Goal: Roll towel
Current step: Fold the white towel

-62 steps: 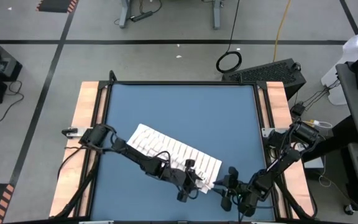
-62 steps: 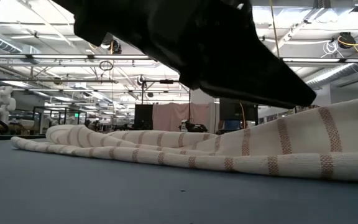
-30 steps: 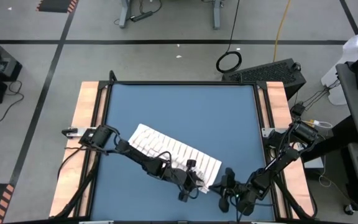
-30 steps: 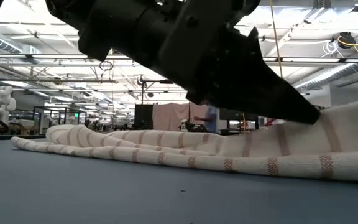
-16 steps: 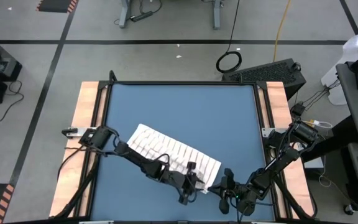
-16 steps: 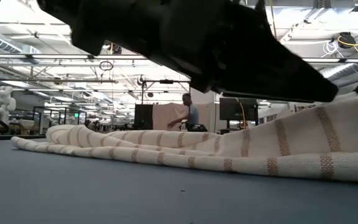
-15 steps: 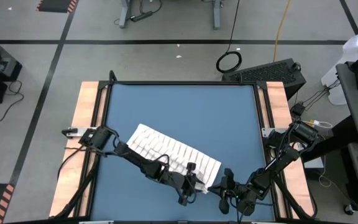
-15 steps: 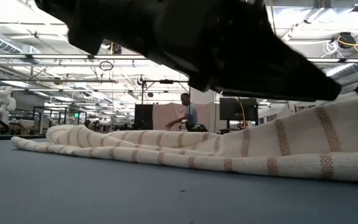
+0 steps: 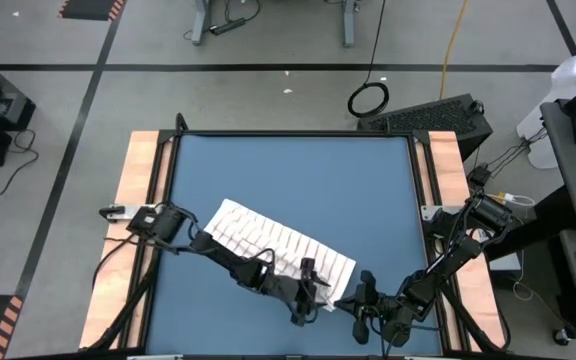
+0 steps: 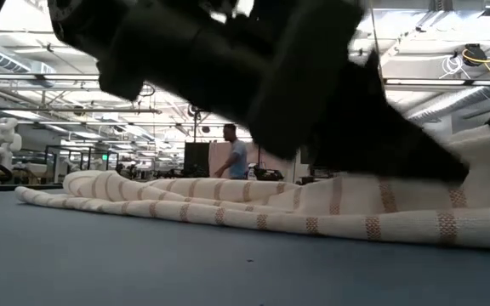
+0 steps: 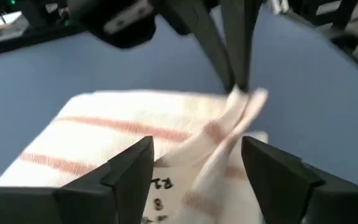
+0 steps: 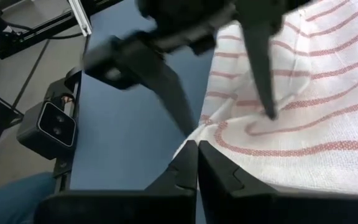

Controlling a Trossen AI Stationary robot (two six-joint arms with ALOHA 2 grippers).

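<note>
On the blue bench (image 9: 288, 180), at the near edge toward five o'clock, the right tool (image 9: 351, 297) sits with its fingers pinched shut on the towel's near-right corner; in the right wrist view the closed tips (image 12: 196, 148) meet at the cloth's edge, and in the left wrist view the same pinched fingers hold a small peak of fabric lifted; just at nine o'clock of it the left tool (image 9: 313, 288) hovers over the same end of the towel with its fingers spread apart, gripping nothing, the two dark fingers (image 11: 129, 168) standing either side of the raised fold in its own wrist view; the towel (image 9: 268, 240) itself, white with narrow reddish stripes, lies crumpled in a long band across the near half of the bench, running from the near right up toward ten o'clock; in the low view it stretches as a rumpled ridge (image 10: 185, 200) across the surface; far beyond the bench a person (image 10: 236, 160) stands in the room.
</note>
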